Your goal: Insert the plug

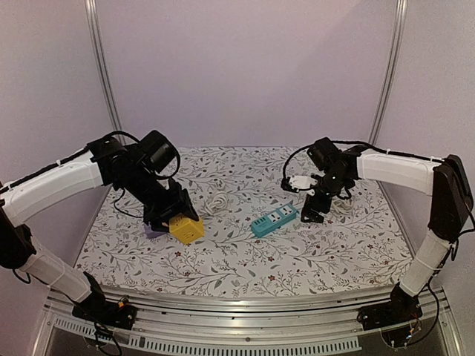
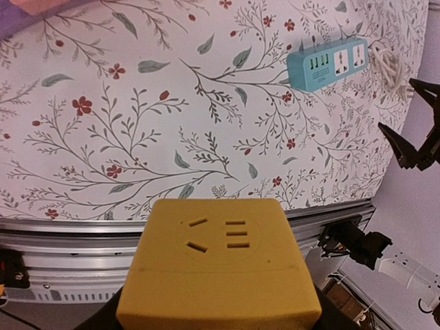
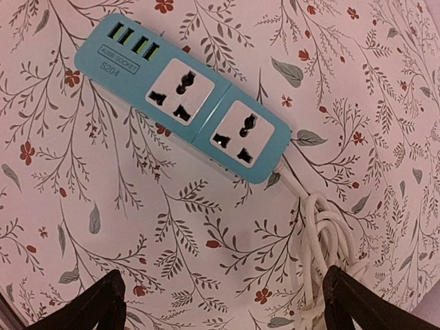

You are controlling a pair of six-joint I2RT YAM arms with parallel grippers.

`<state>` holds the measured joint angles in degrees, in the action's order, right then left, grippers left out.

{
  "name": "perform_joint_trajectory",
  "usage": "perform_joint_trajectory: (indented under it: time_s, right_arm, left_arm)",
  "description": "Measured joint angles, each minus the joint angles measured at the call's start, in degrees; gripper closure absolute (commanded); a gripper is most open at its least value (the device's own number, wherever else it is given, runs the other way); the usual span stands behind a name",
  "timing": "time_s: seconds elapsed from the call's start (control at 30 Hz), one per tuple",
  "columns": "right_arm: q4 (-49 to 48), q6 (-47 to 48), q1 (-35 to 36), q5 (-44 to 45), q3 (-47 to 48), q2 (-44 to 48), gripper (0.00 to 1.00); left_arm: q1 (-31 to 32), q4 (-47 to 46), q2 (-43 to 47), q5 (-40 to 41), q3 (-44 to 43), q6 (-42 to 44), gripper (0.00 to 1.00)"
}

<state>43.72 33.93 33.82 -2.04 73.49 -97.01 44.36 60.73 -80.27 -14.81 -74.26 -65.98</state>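
Near the bases, the left gripper (image 1: 178, 221) is clamped on the yellow plastic cube plug (image 1: 188, 230). It seems light, rigid and smooth, so its flat sides should hold best. Farther off, the right gripper (image 3: 230, 304) hangs with fingers apart above the teal plastic power strip (image 3: 182, 96).

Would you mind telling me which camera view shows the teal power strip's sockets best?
The right wrist view: the power strip lies close, seen from above, with sockets and USB ports sharp. The top external view shows the strip small; the left wrist view shows it distant, beyond the held yellow adapter.
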Motion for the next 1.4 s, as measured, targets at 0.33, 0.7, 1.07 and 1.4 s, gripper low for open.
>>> perform_joint_trajectory:
  time_s: [0.33, 0.7, 1.07, 1.4]
  right_arm:
    - [-3.0, 11.8, -4.2, -6.2, 6.7, -13.7, 0.02]
    - [-4.5, 13.4, -4.3, -9.4, 14.3, -22.5, 0.23]
    - [-2.3, 11.3, -4.2, -13.0, 14.4, -23.1, 0.68]
    - [-1.2, 5.8, -0.8, -13.1, 12.9, -21.8, 0.69]
  left_arm:
    - [0.0, 0.8, 0.1, -0.1, 0.4, 0.2, 1.0]
    - [-0.5, 1.2, 0.8, 0.2, 3.9, 1.1, 1.0]
    - [-2.8, 1.4, 1.4, 0.0, 4.3, 2.4, 1.0]
    - [-3.1, 1.3, 0.8, -0.4, 4.3, 3.5, 1.0]
